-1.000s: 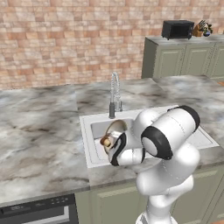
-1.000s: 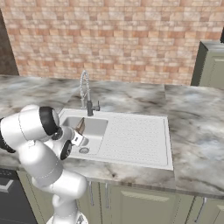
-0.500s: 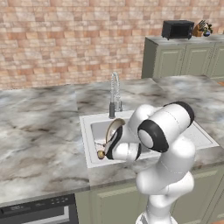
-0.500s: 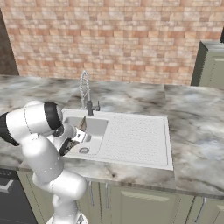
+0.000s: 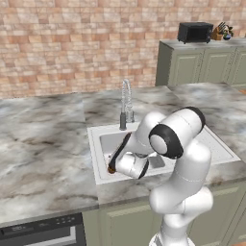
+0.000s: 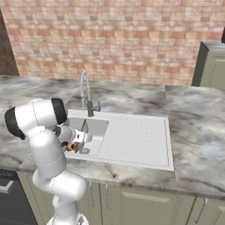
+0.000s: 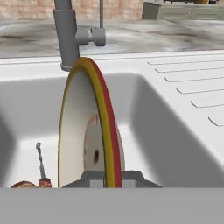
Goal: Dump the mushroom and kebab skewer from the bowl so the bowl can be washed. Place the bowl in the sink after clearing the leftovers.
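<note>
My gripper [image 7: 105,179] is shut on the rim of the bowl [image 7: 89,131], which stands on edge inside the sink [image 7: 175,127], golden rim toward the camera and cream inside facing left. The bowl [image 5: 121,149] hangs low in the basin near its middle, just ahead of the gripper [image 5: 123,160]. From the other side, the bowl [image 6: 84,128] is partly hidden behind the hand and gripper [image 6: 79,136]. The kebab skewer [image 7: 40,164] lies on the basin floor left of the bowl. A reddish-brown lump [image 6: 70,147] lies beside it; I cannot tell if it is the mushroom.
The coiled chrome faucet [image 5: 126,102] rises behind the basin, close above the bowl's top edge [image 7: 65,35]. A ribbed white drainboard [image 6: 136,136] lies right of the basin. Marble counter [image 5: 43,144] surrounds the sink, with a brick wall behind.
The hand has rotated, staying over the basin. The bowl has turned from tilted to standing on edge, still held.
</note>
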Robot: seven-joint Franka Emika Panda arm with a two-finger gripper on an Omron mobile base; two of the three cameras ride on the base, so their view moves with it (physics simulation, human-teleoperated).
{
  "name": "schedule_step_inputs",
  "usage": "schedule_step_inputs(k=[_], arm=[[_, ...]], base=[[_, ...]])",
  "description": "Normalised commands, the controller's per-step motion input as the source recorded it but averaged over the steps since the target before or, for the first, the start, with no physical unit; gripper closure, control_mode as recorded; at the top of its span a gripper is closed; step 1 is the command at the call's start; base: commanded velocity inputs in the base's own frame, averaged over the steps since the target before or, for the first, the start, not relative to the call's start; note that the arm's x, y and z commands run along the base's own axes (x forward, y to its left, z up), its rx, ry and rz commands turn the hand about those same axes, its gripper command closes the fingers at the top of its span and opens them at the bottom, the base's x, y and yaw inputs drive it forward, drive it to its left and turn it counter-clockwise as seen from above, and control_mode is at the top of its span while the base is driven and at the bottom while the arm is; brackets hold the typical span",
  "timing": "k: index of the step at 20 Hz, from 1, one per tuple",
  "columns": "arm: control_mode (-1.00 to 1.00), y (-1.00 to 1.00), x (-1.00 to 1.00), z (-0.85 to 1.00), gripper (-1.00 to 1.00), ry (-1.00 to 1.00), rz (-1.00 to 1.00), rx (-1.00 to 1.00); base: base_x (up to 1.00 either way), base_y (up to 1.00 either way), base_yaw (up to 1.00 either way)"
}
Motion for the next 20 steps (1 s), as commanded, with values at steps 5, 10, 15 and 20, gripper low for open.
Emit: schedule_step_inputs(k=[5,10,15,20], arm=[[-1.00,-0.22,0.00,-0.03,1.00,0.00,0.00,0.09],[-1.00,-0.10,0.00,-0.19,1.00,0.05,-0.04,0.26],[-1.00,-0.44,0.00,-0.23,1.00,0.04,-0.03,0.32],[-1.00,-0.57,0.00,-0.85,1.00,0.11,-0.04,0.09]], base=[[0.00,0.00,0.00],[0.00,0.00,0.00],[0.00,0.00,0.00],[0.00,0.00,0.00]])
